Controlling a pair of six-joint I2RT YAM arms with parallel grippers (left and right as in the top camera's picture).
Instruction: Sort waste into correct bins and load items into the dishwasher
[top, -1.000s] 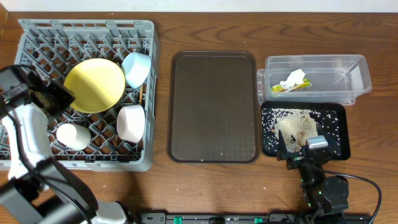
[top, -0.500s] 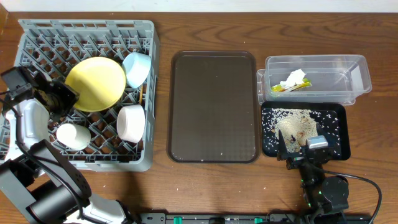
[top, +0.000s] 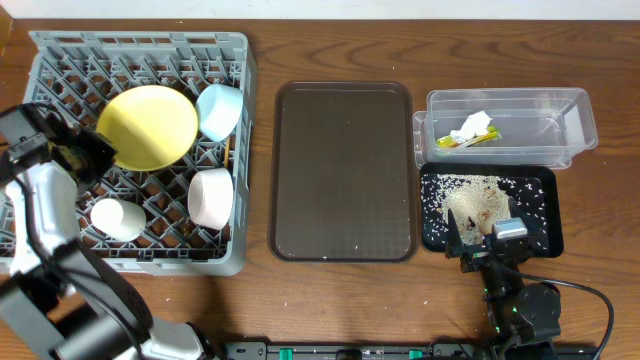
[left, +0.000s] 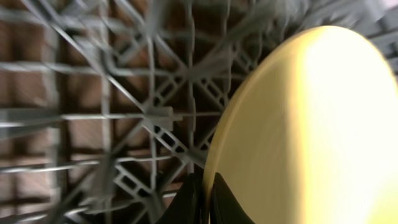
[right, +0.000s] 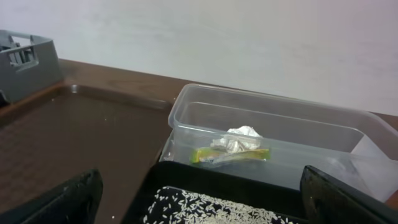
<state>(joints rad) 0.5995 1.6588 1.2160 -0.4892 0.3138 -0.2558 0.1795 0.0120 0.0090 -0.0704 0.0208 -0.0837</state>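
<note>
My left gripper (top: 100, 152) (left: 206, 200) is shut on the rim of the pale yellow plate (top: 150, 127) (left: 311, 118), which stands tilted over the grey dish rack (top: 140, 42) (left: 124, 112). In the rack sit a light blue bowl (top: 220, 110), a white bowl (top: 211, 197) and a white cup (top: 118, 218). The clear tub (top: 560, 125) (right: 280, 118) holds the wrapper and crumpled paper (top: 470, 130) (right: 236, 146). Rice scraps (top: 480, 200) lie in the black tray (top: 550, 235) (right: 186, 180). My right gripper (top: 487, 240) (right: 204, 200) hangs open at that tray's near edge.
A large dark brown serving tray (top: 343, 170) (right: 68, 137) lies between the rack and the bins. A few rice grains are scattered on it and on the wooden table near the black tray.
My left gripper has closed on the plate's rim. The plate has tipped and shifted slightly toward the back of the rack. The right arm has not moved.
</note>
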